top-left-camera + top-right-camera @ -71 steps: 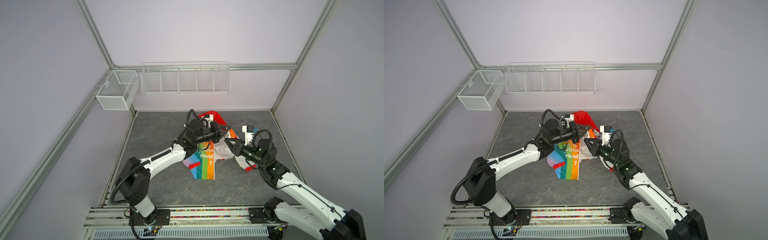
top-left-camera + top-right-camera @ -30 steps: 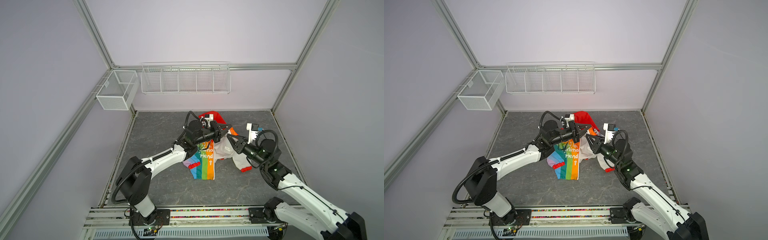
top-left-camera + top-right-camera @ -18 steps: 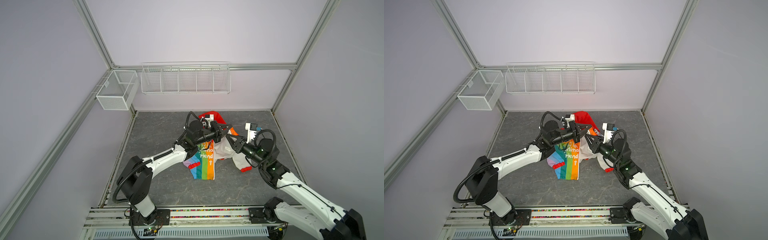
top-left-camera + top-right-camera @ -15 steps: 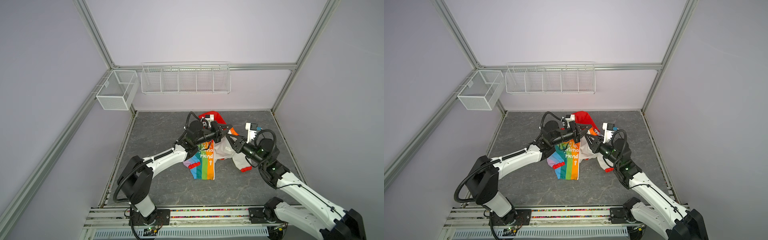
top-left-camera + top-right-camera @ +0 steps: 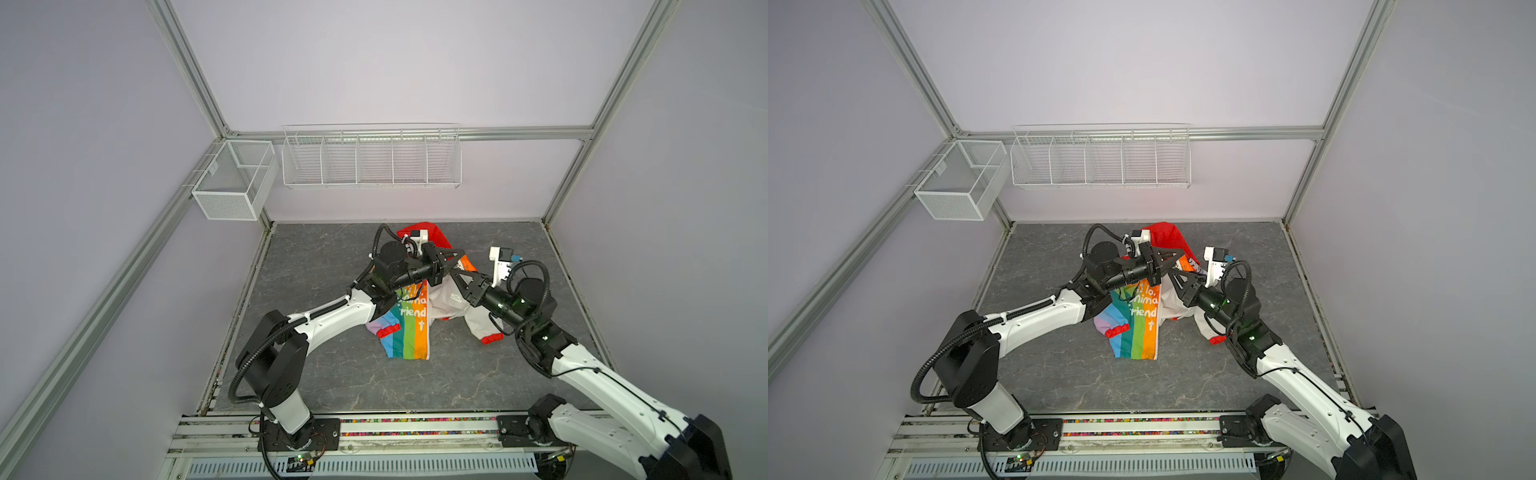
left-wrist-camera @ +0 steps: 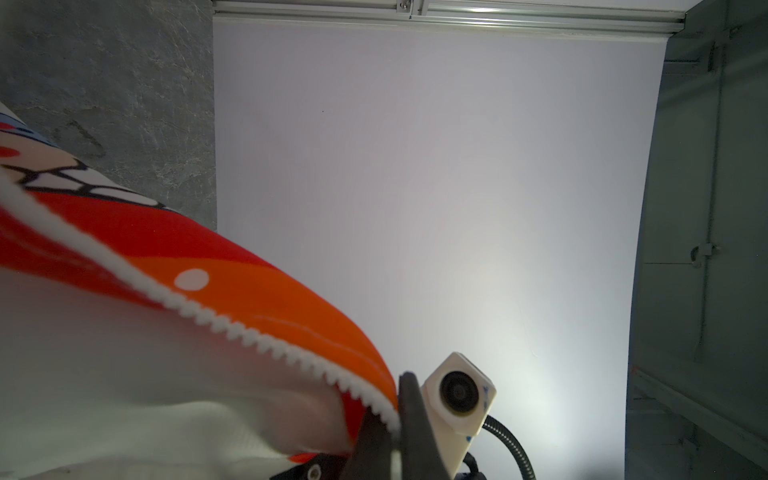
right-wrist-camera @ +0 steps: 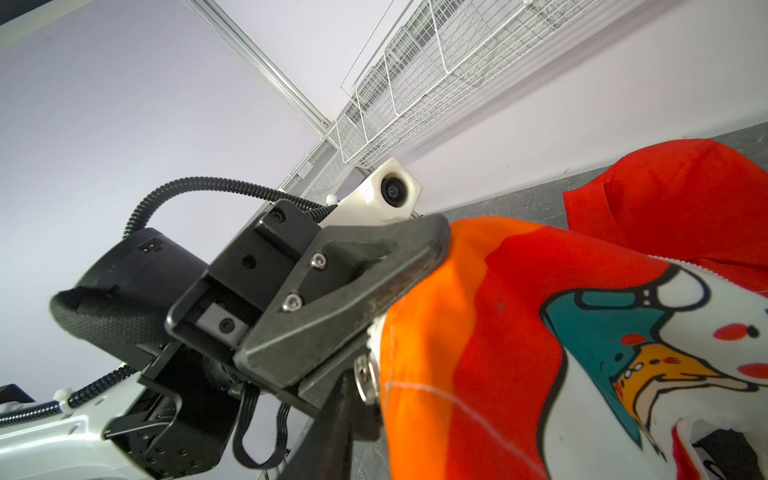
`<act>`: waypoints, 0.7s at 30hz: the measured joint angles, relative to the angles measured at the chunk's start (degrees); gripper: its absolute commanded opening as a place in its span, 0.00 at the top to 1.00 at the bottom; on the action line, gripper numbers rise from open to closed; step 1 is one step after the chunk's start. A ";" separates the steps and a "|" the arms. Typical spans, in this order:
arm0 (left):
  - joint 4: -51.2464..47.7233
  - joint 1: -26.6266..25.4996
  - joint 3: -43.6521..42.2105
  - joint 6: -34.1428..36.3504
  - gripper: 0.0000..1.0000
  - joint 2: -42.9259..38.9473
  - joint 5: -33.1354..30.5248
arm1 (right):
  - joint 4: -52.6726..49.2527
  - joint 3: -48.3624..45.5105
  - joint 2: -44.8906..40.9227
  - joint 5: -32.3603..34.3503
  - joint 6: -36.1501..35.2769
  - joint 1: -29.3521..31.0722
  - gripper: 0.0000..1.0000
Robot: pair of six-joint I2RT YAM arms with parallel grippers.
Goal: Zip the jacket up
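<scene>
On the left wall a mesh basket is hung, and beside it on the back wall a wire rack is split into five compartments. Through both, only wall is seen. The jacket is held in neither. It is spread on the grey floor mid-scene, between the two arms.

The left gripper is clamped tight on the jacket's upper front edge. The white zipper teeth are pinched beside the orange stripe, and that edge is held off the floor. The right gripper is pushed in just beneath it, against the white half. Whether its jaws are parted or closed on cloth cannot be told.

Against the earliest frames, the left gripper and jacket are seen unmoved, while the right gripper is found slightly higher and nearer the left one.

The jacket's long axis is laid back to front: the red hood is pointed at the back wall, the hem at the robot's rail. The rainbow half is hung on the left and the white half on the right, with the front parted.
</scene>
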 measured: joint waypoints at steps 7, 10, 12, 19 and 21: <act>0.00 0.00 0.00 0.00 1.00 0.02 -0.17 | 0.11 -0.33 0.02 0.24 0.57 0.24 0.80; 0.02 -0.02 0.00 0.00 1.00 0.02 -0.17 | 0.09 -0.35 0.02 0.46 0.72 0.28 0.84; 0.02 -0.02 0.00 0.00 1.00 0.02 -0.13 | 0.04 -0.42 0.02 0.57 0.87 0.28 0.87; 0.02 -0.02 0.13 0.00 1.00 0.24 -0.04 | 0.02 -0.96 -0.15 0.70 1.66 0.39 0.94; -0.02 -0.02 0.15 0.02 1.00 0.42 0.02 | 0.02 -1.36 -0.46 0.85 1.77 0.44 0.94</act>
